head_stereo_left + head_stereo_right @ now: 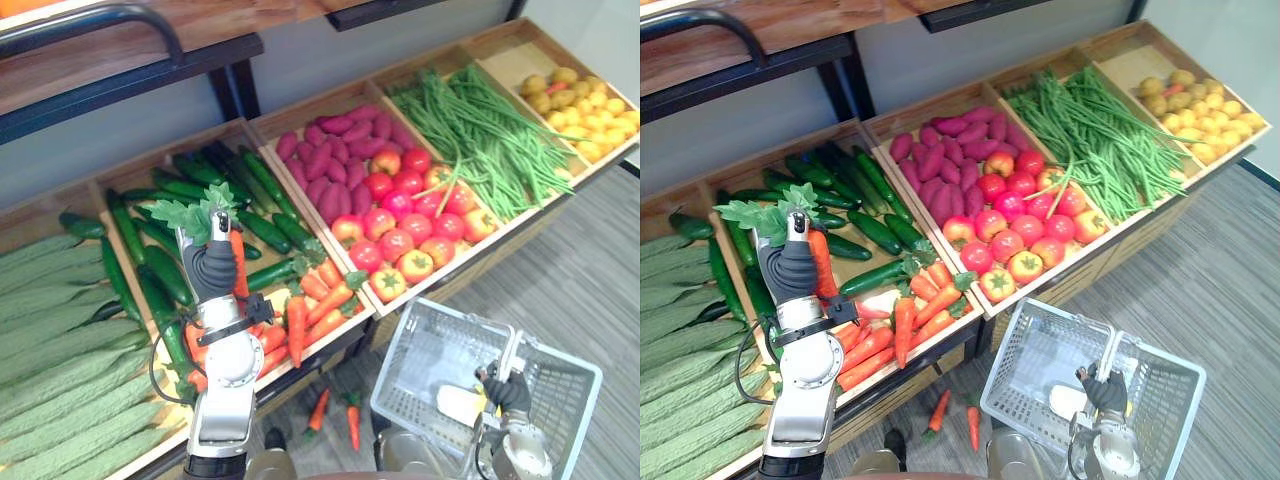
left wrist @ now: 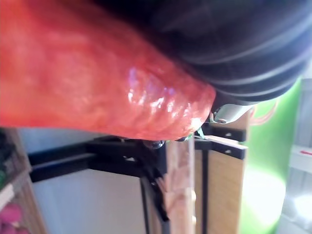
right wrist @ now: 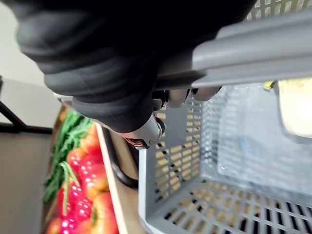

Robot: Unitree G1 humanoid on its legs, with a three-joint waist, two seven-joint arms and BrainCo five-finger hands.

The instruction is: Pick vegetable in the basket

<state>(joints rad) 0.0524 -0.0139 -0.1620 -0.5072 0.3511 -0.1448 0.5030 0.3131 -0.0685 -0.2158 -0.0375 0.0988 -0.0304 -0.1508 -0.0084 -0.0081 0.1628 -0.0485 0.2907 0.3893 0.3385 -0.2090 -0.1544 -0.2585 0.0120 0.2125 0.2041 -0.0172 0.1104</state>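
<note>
My left hand (image 1: 210, 268) is raised over the cucumber and carrot bin, shut on an orange carrot (image 1: 238, 262) held upright. The carrot's green leaves (image 1: 195, 212) stick out above the hand, and its orange skin (image 2: 97, 78) shows very close in the left wrist view. At lower right hangs a grey mesh basket (image 1: 430, 350). My right hand (image 1: 508, 390) is curled round its grey handle (image 3: 253, 53). A pale yellowish item (image 1: 460, 405) lies inside the basket.
The sloped wooden stand holds bins of ridged green gourds (image 1: 50, 350), cucumbers (image 1: 160, 260), carrots (image 1: 310, 300), purple sweet potatoes (image 1: 335, 160), tomatoes (image 1: 410, 220), green beans (image 1: 480, 130) and yellow produce (image 1: 585, 110). Two carrots (image 1: 335, 415) lie on the floor below. A dark shelf rail (image 1: 130, 85) runs above.
</note>
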